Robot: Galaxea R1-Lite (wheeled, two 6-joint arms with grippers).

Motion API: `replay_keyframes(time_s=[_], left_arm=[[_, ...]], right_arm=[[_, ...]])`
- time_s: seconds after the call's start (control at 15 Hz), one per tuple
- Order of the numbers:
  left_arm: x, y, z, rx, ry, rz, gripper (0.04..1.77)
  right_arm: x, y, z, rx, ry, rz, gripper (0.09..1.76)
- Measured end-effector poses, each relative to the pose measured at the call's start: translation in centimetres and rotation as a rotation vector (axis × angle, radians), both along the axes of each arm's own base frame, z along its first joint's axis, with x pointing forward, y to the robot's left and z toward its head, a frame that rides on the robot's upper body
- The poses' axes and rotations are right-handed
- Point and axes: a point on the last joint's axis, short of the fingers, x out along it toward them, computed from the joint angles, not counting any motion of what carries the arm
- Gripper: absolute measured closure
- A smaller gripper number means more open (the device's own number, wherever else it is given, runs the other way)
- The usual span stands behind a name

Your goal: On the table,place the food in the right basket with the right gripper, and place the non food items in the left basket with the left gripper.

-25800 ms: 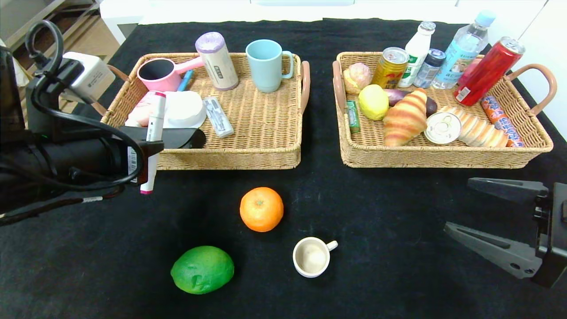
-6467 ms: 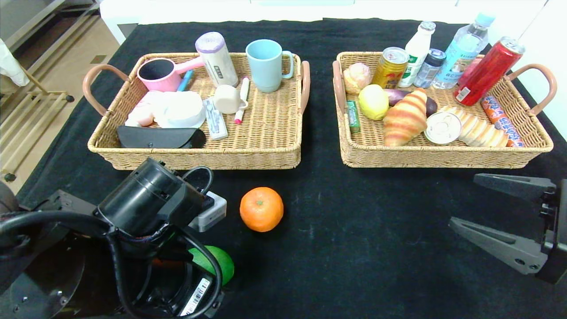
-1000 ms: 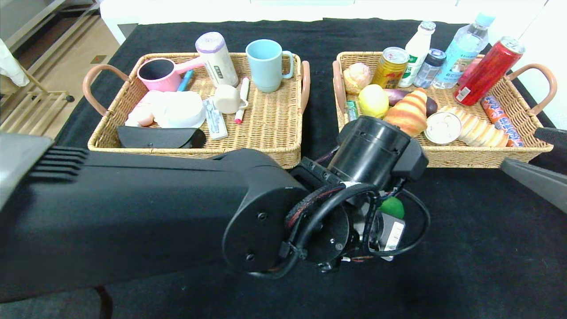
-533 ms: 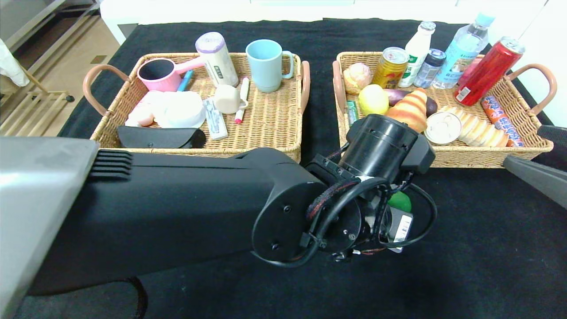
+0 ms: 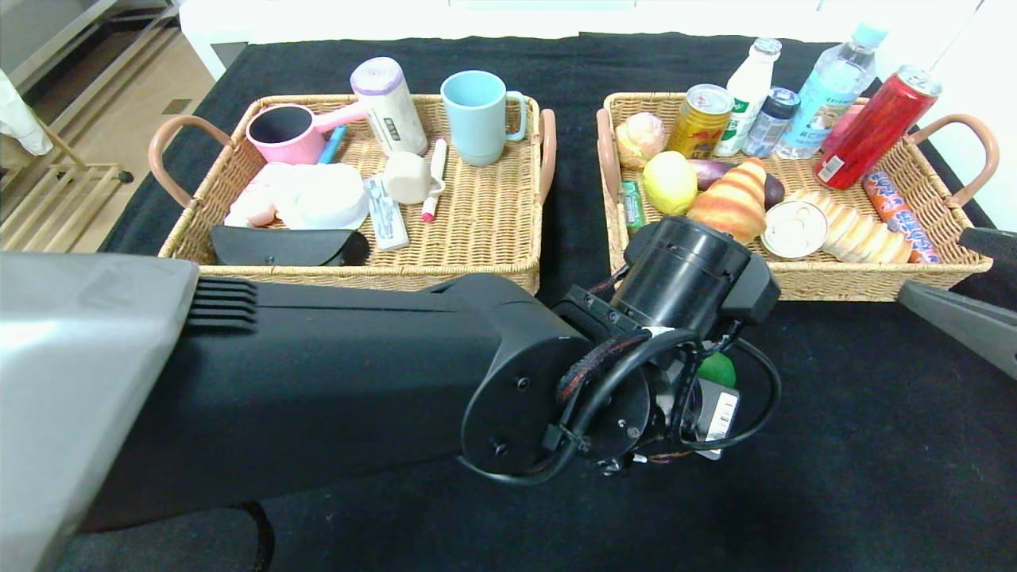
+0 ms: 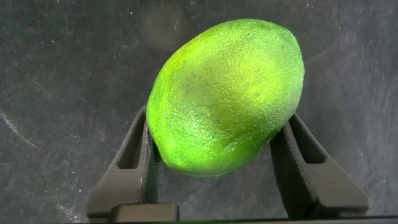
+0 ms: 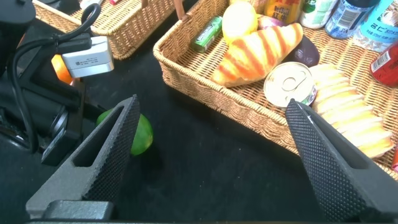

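Observation:
A green lime [image 6: 227, 93] sits between the jaws of my left gripper [image 6: 217, 121], which are opening to let it go. In the head view only a sliver of the lime [image 5: 717, 369] shows under the left wrist, in front of the right basket [image 5: 794, 282]. The right wrist view shows the lime [image 7: 142, 133] low over the black cloth. My right gripper [image 7: 214, 106] hangs open and empty at the table's right edge, its fingers [image 5: 953, 318] beside the basket's front corner. An orange [image 7: 60, 68] peeks out behind the left wrist. The left basket [image 5: 357, 278] holds the non-food items.
My left arm [image 5: 318, 389] reaches across the front of the table and hides the cloth beneath it. The right basket holds a croissant [image 5: 731, 202], a tin [image 5: 794, 230], cans and bottles. A blue mug [image 5: 477, 115] and a black case [image 5: 286, 246] lie in the left basket.
Over the last second my left arm has shifted a little to the right, carrying the lime. The right gripper has moved up and sideways from where it was earlier, open.

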Motion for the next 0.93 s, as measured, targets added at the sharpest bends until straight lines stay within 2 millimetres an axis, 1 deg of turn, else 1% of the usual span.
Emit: replay_keyframes(time_s=[0.13, 0.33, 0.6, 0.8, 0.93], left_arm=[[0.0, 0.0, 0.0, -0.001, -0.001, 0.000, 0.56], [0.0, 0.0, 0.1, -0.004, 0.000, 0.004, 0.41], [-0.4, 0.2, 0.2, 0.013, -0.010, 0.007, 0.29], [-1.0, 0.9, 1.3, 0.007, -0.028, 0.012, 0.23], [-1.8, 1.5, 2.2, 0.001, -0.038, 0.006, 0.20]], right_arm=[[0.0, 0.0, 0.0, 0.000, 0.000, 0.000, 0.14], [0.0, 0.0, 0.0, 0.000, 0.001, 0.001, 0.14], [-0.3, 0.1, 0.0, -0.001, -0.007, 0.007, 0.14], [-0.9, 0.1, 0.3, 0.001, -0.028, 0.010, 0.14], [-1.1, 0.1, 0.4, 0.001, -0.033, 0.011, 0.14]])
